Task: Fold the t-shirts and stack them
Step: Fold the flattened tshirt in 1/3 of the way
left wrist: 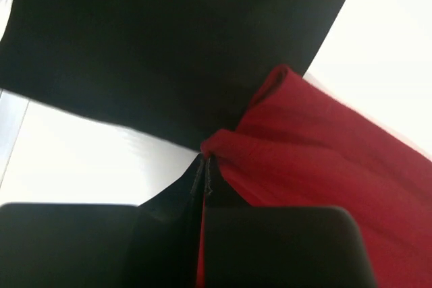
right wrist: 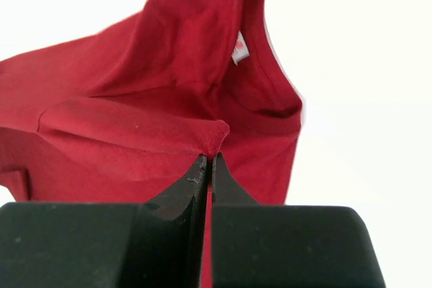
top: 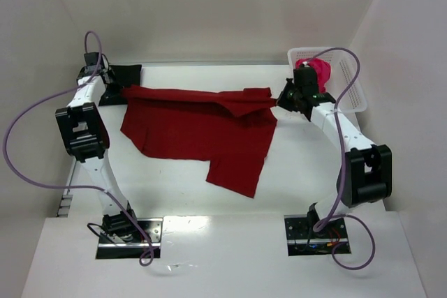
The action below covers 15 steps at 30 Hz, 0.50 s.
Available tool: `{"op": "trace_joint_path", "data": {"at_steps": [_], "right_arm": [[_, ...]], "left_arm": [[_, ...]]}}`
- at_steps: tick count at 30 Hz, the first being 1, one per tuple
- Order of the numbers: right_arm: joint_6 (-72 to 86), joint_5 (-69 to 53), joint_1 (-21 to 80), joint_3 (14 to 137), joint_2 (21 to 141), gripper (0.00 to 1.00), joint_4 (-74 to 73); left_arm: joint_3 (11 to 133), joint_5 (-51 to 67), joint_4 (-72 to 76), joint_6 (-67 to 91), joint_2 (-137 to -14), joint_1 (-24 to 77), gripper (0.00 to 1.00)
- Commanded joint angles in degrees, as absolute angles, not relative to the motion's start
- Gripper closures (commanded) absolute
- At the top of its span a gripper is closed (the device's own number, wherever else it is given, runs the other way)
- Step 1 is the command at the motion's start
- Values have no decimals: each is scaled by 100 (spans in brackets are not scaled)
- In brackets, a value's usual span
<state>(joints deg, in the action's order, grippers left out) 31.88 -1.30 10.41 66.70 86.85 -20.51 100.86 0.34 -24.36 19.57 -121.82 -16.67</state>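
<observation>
Across the middle of the white table (top: 300, 172) we record the dark crimson t-shirt (top: 195, 127), spread mostly flat, its far edge stretched between the two arms and one flap reaching toward the near side. At the far left lies a black t-shirt (top: 129, 73), and at the far right a white lattice basket (top: 353, 92) holds a bunched magenta-pink t-shirt (top: 320, 71). Smallest items — the left gripper (left wrist: 204, 164), pinched closed on the crimson shirt's left end just over the black one, and the right gripper (right wrist: 208, 161), pinched closed on a fold near its collar.
</observation>
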Motion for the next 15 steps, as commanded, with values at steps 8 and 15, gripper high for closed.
{"op": "trace_joint_path", "data": {"at_steps": [8,15], "right_arm": [[2804,36,870,7270,9176,99,-2303],[2962,-176,870,6566,8869,99,-2188]], "left_arm": [[10082,44,-2338,1837,-12401,-1757,100],[9467,105,-2207,1837,-12138,-1758,100]]}}
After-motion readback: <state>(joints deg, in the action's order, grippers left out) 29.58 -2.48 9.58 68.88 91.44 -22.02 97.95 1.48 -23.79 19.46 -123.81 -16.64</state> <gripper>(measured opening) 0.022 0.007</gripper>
